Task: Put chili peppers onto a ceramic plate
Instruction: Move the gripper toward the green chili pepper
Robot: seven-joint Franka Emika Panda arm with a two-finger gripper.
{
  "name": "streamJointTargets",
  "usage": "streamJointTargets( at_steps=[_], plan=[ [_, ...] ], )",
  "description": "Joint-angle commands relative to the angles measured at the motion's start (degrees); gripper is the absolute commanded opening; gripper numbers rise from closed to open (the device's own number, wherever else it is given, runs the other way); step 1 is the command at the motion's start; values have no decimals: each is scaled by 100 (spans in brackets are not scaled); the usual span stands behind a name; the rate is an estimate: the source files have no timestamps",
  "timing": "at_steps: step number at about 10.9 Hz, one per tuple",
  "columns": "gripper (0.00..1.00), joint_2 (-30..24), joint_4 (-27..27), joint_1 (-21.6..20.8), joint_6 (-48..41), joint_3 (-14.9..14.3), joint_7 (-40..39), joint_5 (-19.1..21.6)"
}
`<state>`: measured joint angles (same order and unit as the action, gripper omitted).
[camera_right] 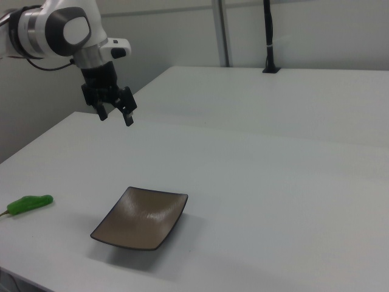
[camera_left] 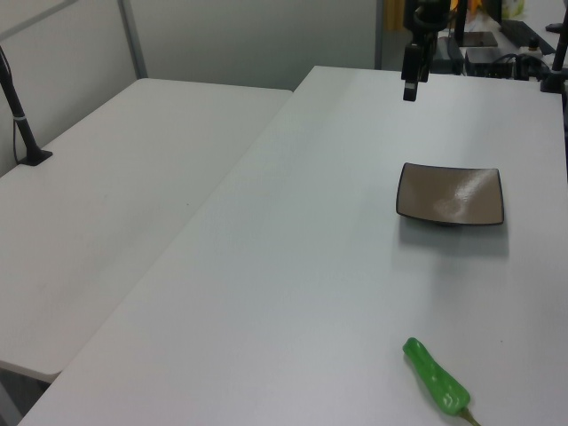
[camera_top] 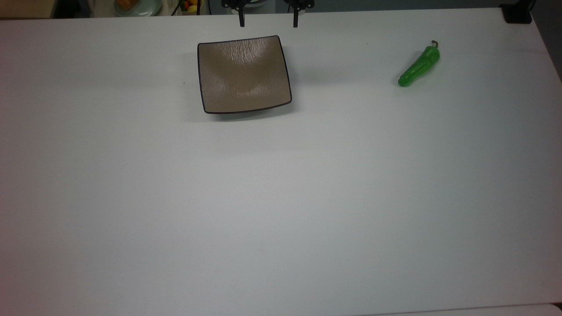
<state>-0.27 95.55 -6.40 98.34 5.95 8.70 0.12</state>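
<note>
While hand (camera_right: 115, 115) hangs high above desk (camera_top: 281, 197), fingers spread wide, holding nothing, chili pepper (camera_top: 418, 66) lies flat on desk, well apart from ceramic plate (camera_top: 244, 74), toward top view's right. Plate bare. Risks, judged: glossy bumpy pepper may roll or squirt from off-centre pinch; narrow body easily missed; curved plate edge could tip pepper out.
</note>
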Motion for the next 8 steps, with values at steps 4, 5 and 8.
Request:
streamJointTargets(
  at_steps=[4,5,8],
  plan=[
    [100,377,-711,-572,-481,676,1463,102],
    [100,509,-870,-642,-500,914,2094,94],
    [100,922,-1091,-1290,-421,1338,3503,59]
  ],
)
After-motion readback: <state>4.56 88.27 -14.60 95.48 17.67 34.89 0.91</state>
